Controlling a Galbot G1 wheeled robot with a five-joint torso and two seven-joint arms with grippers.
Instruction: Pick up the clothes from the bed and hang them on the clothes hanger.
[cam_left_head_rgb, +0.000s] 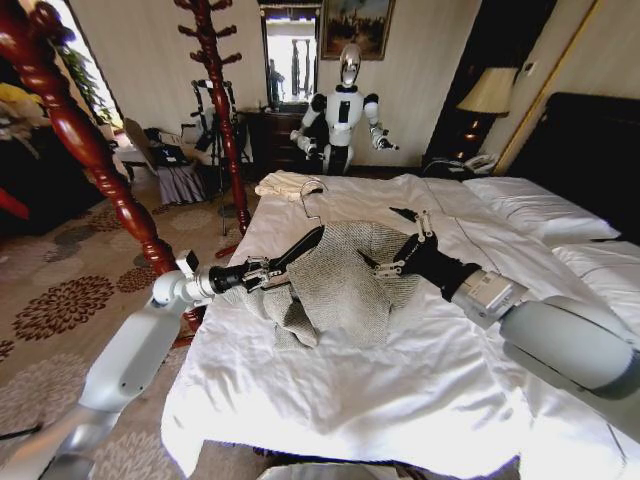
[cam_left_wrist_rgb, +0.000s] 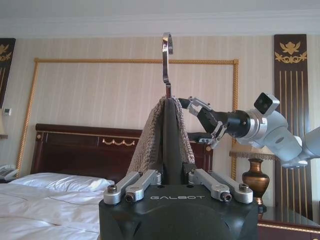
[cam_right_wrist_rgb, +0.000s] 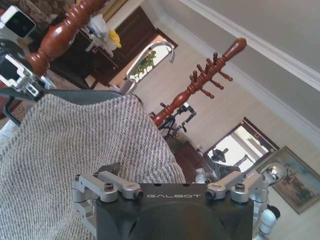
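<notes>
The grey-beige herringbone clothes hang draped over the black clothes hanger, held a little above the white bed. My left gripper is shut on one end of the hanger; the silver hook points toward the far side. In the left wrist view the hanger stands upright between the shut fingers, fabric falling on both sides. My right gripper is open at the jacket's other shoulder. The right wrist view shows the jacket close under that gripper, with the hook beyond.
A tall red-brown coat stand rises off the bed's far left corner, and a turned wooden post stands nearer on the left. A small cream cloth lies at the bed's far edge. Pillows lie at right. Another robot stands behind.
</notes>
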